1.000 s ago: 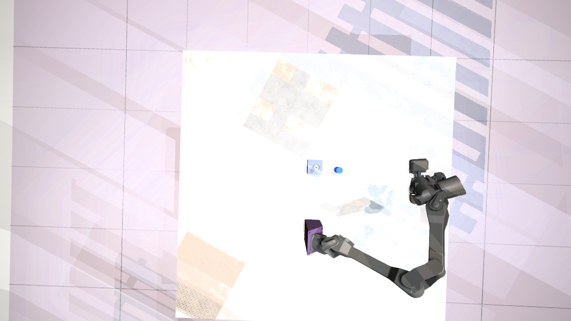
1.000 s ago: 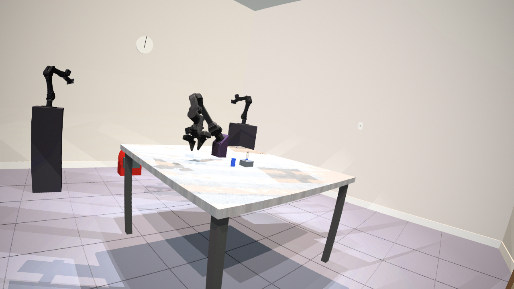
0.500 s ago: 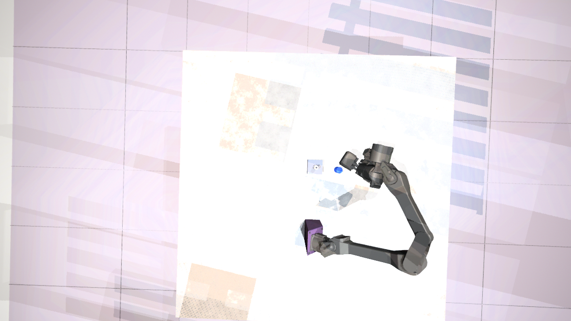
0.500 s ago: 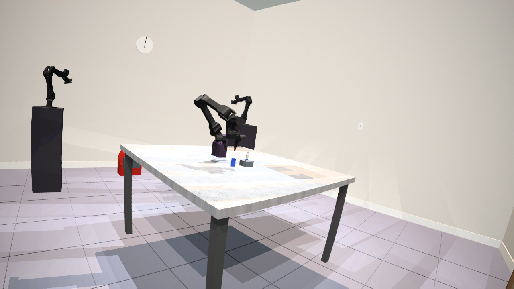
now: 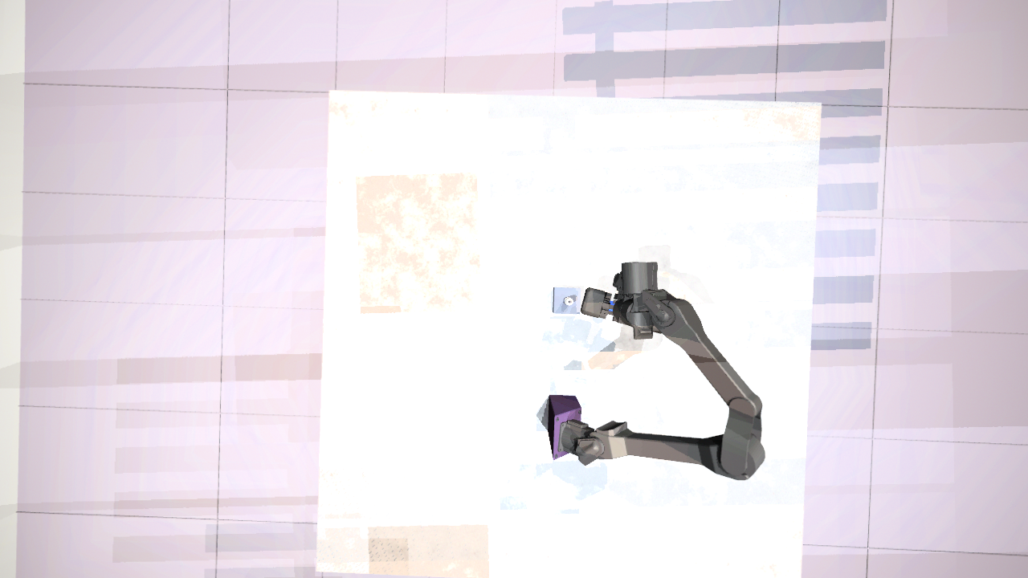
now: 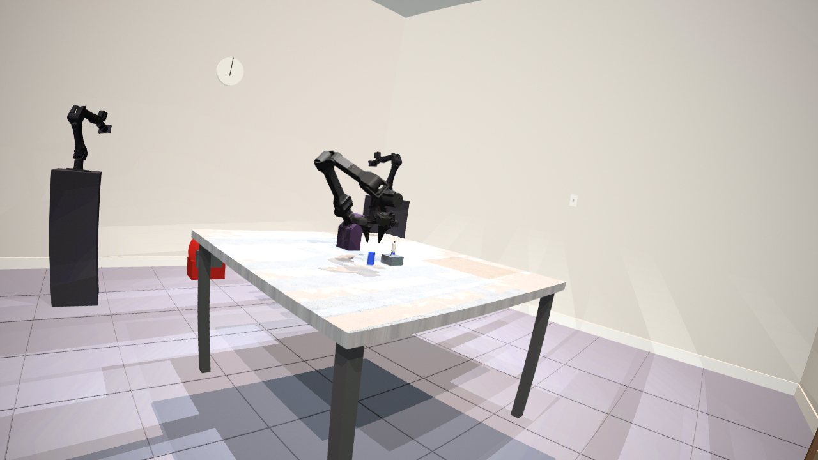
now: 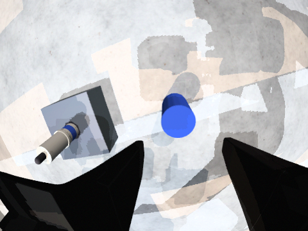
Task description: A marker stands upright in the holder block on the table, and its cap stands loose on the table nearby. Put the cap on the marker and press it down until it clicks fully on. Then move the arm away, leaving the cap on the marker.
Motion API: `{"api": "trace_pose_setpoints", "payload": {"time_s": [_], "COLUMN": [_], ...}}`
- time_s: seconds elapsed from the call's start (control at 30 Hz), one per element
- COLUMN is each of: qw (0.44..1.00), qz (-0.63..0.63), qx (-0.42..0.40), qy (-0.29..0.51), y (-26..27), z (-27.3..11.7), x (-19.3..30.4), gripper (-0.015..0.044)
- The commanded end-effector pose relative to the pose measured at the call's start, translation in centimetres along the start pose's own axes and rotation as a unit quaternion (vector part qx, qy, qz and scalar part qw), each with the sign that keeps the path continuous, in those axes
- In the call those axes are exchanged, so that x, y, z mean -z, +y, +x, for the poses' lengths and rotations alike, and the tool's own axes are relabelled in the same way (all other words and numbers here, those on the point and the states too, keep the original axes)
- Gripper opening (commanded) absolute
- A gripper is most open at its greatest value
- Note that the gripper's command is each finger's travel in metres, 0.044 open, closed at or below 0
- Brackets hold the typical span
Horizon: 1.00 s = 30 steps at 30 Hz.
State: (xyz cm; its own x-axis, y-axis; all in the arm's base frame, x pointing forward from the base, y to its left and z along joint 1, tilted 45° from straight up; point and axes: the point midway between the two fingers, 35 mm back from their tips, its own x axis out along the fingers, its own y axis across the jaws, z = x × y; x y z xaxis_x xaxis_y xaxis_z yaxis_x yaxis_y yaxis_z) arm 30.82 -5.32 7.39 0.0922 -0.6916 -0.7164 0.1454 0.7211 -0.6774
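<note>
The blue cap (image 6: 370, 258) (image 7: 178, 120) stands upright on the table, beside the grey holder block (image 5: 559, 307) (image 6: 392, 260) (image 7: 102, 120). The marker (image 6: 393, 247) (image 7: 56, 145) stands upright in the block, with its dark tip bare and a blue band low on its body. My gripper (image 6: 374, 241) (image 7: 184, 146) is open and empty, pointing down above the table. In the wrist view the cap shows beyond and between the two fingertips, not touched by them, and the marker is left of the left finger. In the top view the arm hides most of the cap.
The arm's purple base block (image 5: 564, 409) (image 6: 349, 235) stands on the table (image 5: 431, 431) (image 6: 457, 303), to one side of the holder block. Two other arms on dark pedestals (image 6: 75, 237) (image 6: 400, 220) and a red object (image 6: 214, 271) are beyond the table.
</note>
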Motion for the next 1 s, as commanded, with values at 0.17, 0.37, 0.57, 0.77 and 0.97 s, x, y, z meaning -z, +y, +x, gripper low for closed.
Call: {"api": "trace_pose_setpoints", "payload": {"time_s": [0.17,0.37,0.57,0.77,0.97], "qw": [1.000,1.000,1.000,1.000,1.000], "qz": [-0.007,-0.007,-0.007,-0.007,-0.007], "qx": [0.004,0.004,0.004,0.004,0.004], "qy": [0.000,0.000,0.000,0.000,0.000], "y": [0.1,0.1,0.1,0.1,0.1], "z": [2.3,3.0,3.9,4.9,5.9], "x": [0.1,0.0,0.0,-0.1,-0.1], "gripper": [0.0247,0.0247,0.0247,0.0247,0.0247]}}
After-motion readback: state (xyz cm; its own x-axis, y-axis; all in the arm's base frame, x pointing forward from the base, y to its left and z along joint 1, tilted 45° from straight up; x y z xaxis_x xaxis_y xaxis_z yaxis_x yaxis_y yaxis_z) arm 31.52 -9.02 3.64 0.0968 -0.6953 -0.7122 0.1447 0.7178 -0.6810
